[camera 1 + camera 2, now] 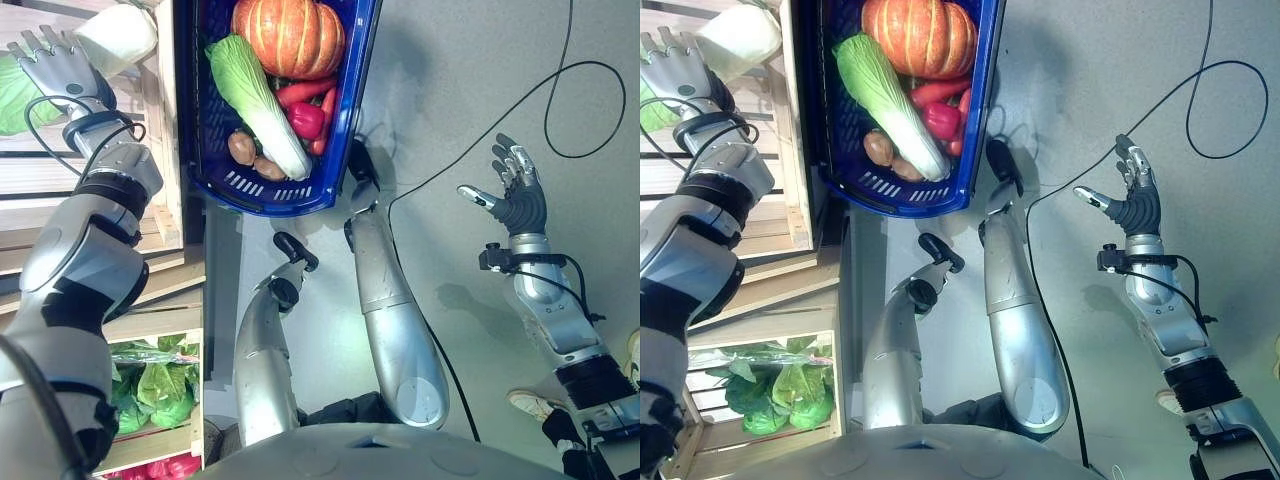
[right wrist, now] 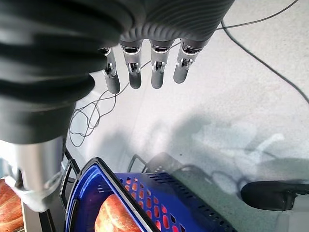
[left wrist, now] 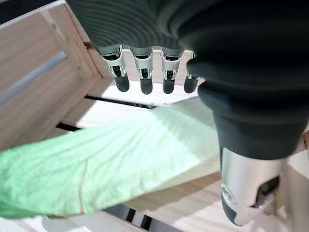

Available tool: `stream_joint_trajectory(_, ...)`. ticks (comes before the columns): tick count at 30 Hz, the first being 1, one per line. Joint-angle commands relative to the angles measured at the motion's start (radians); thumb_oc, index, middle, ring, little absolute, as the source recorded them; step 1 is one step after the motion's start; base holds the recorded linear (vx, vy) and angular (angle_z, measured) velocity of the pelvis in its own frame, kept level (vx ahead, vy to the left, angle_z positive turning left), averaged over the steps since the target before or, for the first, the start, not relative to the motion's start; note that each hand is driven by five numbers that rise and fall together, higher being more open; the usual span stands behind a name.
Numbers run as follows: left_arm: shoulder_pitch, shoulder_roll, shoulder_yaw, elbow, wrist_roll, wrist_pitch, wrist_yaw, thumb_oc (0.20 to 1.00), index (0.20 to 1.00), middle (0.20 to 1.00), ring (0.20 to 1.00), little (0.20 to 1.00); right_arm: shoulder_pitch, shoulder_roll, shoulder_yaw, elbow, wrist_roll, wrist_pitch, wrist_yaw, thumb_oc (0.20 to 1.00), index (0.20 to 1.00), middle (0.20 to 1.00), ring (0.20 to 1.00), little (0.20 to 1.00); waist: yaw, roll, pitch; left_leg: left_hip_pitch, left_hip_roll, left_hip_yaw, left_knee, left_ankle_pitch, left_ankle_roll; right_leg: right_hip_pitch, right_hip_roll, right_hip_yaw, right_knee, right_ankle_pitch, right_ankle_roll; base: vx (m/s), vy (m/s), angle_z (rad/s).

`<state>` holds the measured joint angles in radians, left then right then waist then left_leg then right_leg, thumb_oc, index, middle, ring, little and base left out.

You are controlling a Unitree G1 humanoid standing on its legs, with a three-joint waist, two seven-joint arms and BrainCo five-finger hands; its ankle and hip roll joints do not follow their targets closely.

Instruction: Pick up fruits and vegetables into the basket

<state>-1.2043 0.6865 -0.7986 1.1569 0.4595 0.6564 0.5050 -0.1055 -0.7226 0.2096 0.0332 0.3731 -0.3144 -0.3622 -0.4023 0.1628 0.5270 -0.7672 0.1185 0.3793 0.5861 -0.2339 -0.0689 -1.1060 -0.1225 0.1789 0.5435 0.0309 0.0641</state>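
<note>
The blue basket (image 1: 270, 205) stands on the floor and holds an orange pumpkin (image 1: 288, 35), a napa cabbage (image 1: 255, 100), red peppers (image 1: 307, 119) and potatoes (image 1: 243, 148). To its left, my left hand (image 1: 55, 65) reaches into a wooden crate (image 1: 160, 110) with straight fingers (image 3: 145, 72). It is open, just over a pale green cabbage (image 3: 111, 164) that lies on the slats, with nothing between fingers and thumb. The cabbage's white end lies beside that hand. My right hand (image 1: 520, 200) hangs open above bare floor, right of the basket and holding nothing.
Wooden crates are stacked along the left. A lower crate holds bagged leafy greens (image 1: 155, 385), with red produce (image 1: 170, 468) below it. The basket rim (image 2: 159, 193) and the pumpkin (image 2: 113, 220) show past my right fingers. A white shoe (image 1: 528, 403) rests at the lower right.
</note>
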Motion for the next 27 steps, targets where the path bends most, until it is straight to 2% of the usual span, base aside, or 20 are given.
stream_joint_trajectory(1,-0.004,0.141,-0.003,0.066,-0.041,0.053,0.028,1.0,1.0,1.0,1.0,1.0,0.002,0.01,-0.002,-0.002,0.003,-0.064,-0.016,1.0,1.0,1.0,1.0,1.0,-0.02,-0.069,-0.007,-0.123,0.016,-0.016,0.096,-0.013,0.032,0.005,-0.02,0.006,-0.037,-0.041,0.043,0.0,0.0,0.0)
stream_joint_trajectory(11,0.013,0.132,0.0,0.098,-0.119,0.042,0.015,1.0,1.0,1.0,1.0,1.0,-0.003,0.01,-0.007,-0.005,0.007,-0.066,-0.012,1.0,1.0,1.0,1.0,1.0,-0.019,-0.079,-0.007,-0.147,0.015,-0.026,0.106,-0.017,0.034,-0.012,-0.012,0.013,-0.035,-0.036,0.043,0.0,0.0,0.0)
stream_joint_trajectory(12,0.018,0.131,0.0,0.1,-0.119,0.043,0.009,0.555,0.555,0.555,0.555,0.555,-0.002,0.01,-0.009,-0.006,0.008,-0.066,-0.012,1.0,1.0,1.0,1.0,1.0,-0.018,-0.08,-0.007,-0.148,0.016,-0.026,0.106,-0.016,0.033,-0.012,-0.013,0.013,-0.035,-0.036,0.044,0.0,0.0,0.0)
stream_joint_trajectory(13,0.023,0.131,0.001,0.1,-0.12,0.044,0.007,0.297,0.297,0.297,0.297,0.297,-0.003,0.01,-0.01,-0.007,0.009,-0.066,-0.014,1.0,1.0,1.0,1.0,1.0,-0.017,-0.08,-0.007,-0.148,0.016,-0.026,0.105,-0.015,0.033,-0.013,-0.013,0.011,-0.035,-0.035,0.044,0.0,0.0,0.0)
stream_joint_trajectory(14,0.026,0.131,0.002,0.1,-0.121,0.048,0.004,0.2,0.2,0.2,0.2,0.2,-0.003,0.01,-0.01,-0.008,0.007,-0.064,-0.016,1.0,1.0,1.0,1.0,1.0,-0.017,-0.08,-0.007,-0.147,0.016,-0.026,0.103,-0.014,0.032,-0.012,-0.014,0.01,-0.037,-0.035,0.044,0.0,0.0,0.0)
stream_joint_trajectory(18,0.041,0.137,0.007,0.106,-0.14,0.046,-0.013,0.2,0.2,0.2,0.2,0.2,0.0,0.006,-0.018,-0.015,0.006,-0.061,-0.019,1.0,1.0,1.0,1.0,1.0,-0.015,-0.078,-0.007,-0.141,0.016,-0.027,0.099,-0.011,0.03,-0.005,-0.018,0.007,-0.039,-0.035,0.046,0.0,0.0,0.0)
stream_joint_trajectory(27,0.101,0.151,0.049,0.074,-0.179,0.026,0.024,0.2,0.2,0.2,0.2,0.2,0.015,-0.001,-0.043,-0.051,-0.005,-0.049,-0.02,1.0,1.0,1.0,1.0,1.0,-0.005,-0.071,-0.007,-0.121,0.004,-0.033,0.093,-0.013,0.031,0.016,-0.025,0.004,-0.036,-0.045,0.046,-0.01,0.015,0.01)
